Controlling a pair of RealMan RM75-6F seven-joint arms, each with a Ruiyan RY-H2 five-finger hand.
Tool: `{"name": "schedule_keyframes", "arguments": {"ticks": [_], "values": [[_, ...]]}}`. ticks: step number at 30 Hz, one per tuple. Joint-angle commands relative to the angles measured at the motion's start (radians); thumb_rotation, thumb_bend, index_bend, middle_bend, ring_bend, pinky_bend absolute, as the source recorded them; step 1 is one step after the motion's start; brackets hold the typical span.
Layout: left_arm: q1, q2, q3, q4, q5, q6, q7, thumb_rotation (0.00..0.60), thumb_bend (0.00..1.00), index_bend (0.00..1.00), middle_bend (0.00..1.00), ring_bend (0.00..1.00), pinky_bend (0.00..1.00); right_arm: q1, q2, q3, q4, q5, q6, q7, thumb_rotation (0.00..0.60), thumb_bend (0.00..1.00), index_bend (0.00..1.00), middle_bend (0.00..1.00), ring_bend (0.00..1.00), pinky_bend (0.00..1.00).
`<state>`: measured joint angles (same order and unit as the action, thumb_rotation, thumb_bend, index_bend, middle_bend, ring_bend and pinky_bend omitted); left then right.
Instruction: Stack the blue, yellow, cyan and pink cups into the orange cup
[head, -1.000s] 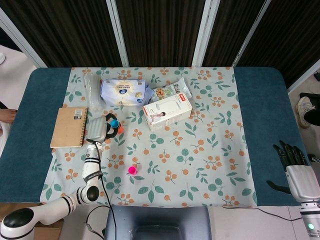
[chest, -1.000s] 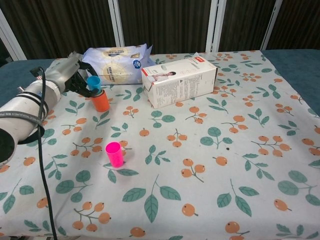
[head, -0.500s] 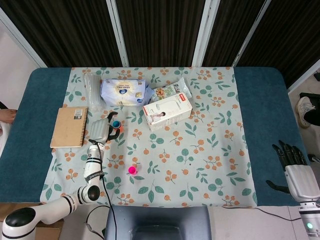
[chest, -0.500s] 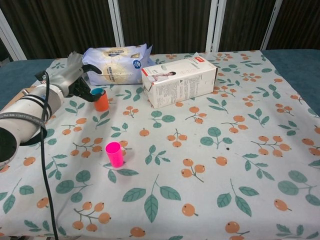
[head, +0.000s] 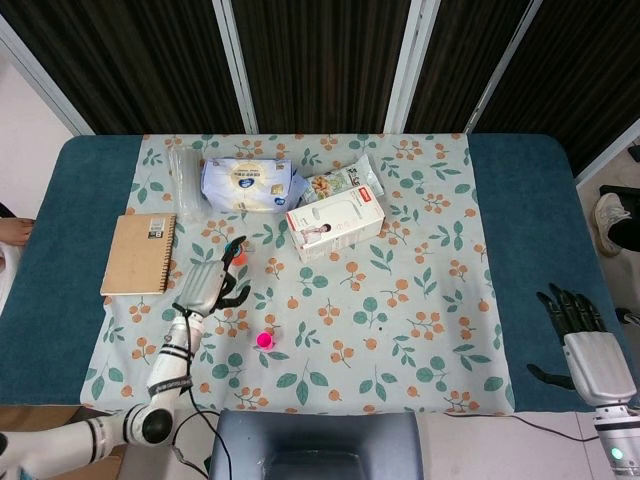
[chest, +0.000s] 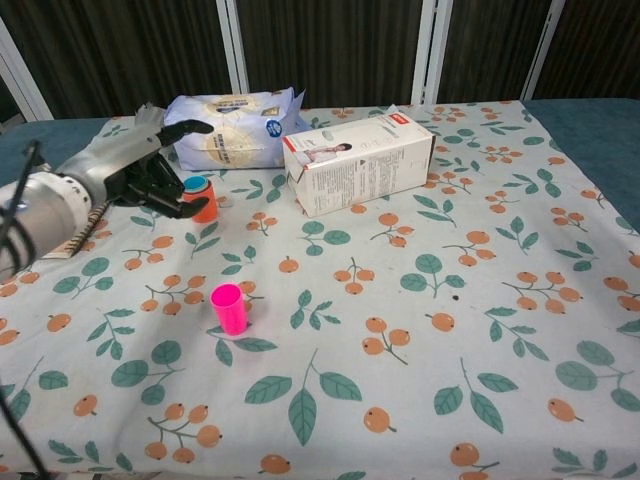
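Your left hand (head: 208, 286) in the head view hangs with fingers spread and nothing in them, just near-left of the orange cup (head: 238, 259), while the pink cup (head: 264, 340) stands alone nearer you on the floral cloth (head: 400, 300); your right hand (head: 578, 340) is empty too, fingers apart, off the table's near right corner. In the chest view the left hand (chest: 140, 170) sits splayed and released just left of the orange cup (chest: 202, 203), whose mouth shows a cyan rim, and the pink cup (chest: 229, 308) stands upright well apart, nearer, with the white carton (chest: 360, 163) off to the right.
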<state>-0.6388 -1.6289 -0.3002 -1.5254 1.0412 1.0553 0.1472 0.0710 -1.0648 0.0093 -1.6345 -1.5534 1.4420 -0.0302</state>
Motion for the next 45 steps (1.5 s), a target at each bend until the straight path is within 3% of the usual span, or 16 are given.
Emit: {"name": "schedule_keyframes", "arguments": {"ticks": [1, 6, 11, 24, 30, 40, 45], "values": [[0.15, 0.197, 0.182, -0.3, 0.143, 0.066, -0.021, 0.6, 0.37, 0.03, 1.0, 1.0, 1.0, 0.001, -0.001, -0.01, -0.002, -0.015, -0.002, -0.002, 0.6, 0.2, 0.0, 0.0, 0.0, 0.0], [0.193, 0.18, 0.26, -0.314, 0.203, 0.089, -0.029, 0.6, 0.37, 0.05, 1.0, 1.0, 1.0, -0.001, 0.001, -0.021, -0.002, -0.038, 0.003, 0.006, 0.6, 0.2, 0.0, 0.0, 0.0, 0.0], [0.204, 0.112, 0.284, -0.28, 0.199, 0.078, -0.023, 0.6, 0.37, 0.07, 1.0, 1.0, 1.0, -0.002, 0.006, -0.027, 0.0, -0.052, 0.01, 0.019, 0.6, 0.2, 0.0, 0.0, 0.0, 0.0], [0.194, -0.109, 0.223, -0.066, 0.149, 0.08, -0.007, 0.6, 0.37, 0.15, 1.0, 1.0, 1.0, -0.001, 0.014, -0.031, 0.004, -0.06, 0.011, 0.037, 0.6, 0.2, 0.0, 0.0, 0.0, 0.0], [0.191, -0.142, 0.204, -0.016, 0.137, 0.069, -0.023, 0.6, 0.37, 0.3, 1.0, 1.0, 1.0, -0.003, 0.015, -0.029, 0.005, -0.057, 0.015, 0.039, 0.6, 0.2, 0.0, 0.0, 0.0, 0.0], [0.185, -0.172, 0.186, 0.007, 0.127, 0.053, -0.032, 0.6, 0.37, 0.35, 1.0, 1.0, 1.0, -0.004, 0.016, -0.03, 0.005, -0.058, 0.017, 0.041, 0.6, 0.2, 0.0, 0.0, 0.0, 0.0], [0.183, -0.188, 0.17, 0.031, 0.12, 0.058, -0.032, 0.6, 0.39, 0.44, 1.0, 1.0, 1.0, -0.005, 0.019, -0.029, 0.005, -0.057, 0.019, 0.046, 0.6, 0.2, 0.0, 0.0, 0.0, 0.0]]}}
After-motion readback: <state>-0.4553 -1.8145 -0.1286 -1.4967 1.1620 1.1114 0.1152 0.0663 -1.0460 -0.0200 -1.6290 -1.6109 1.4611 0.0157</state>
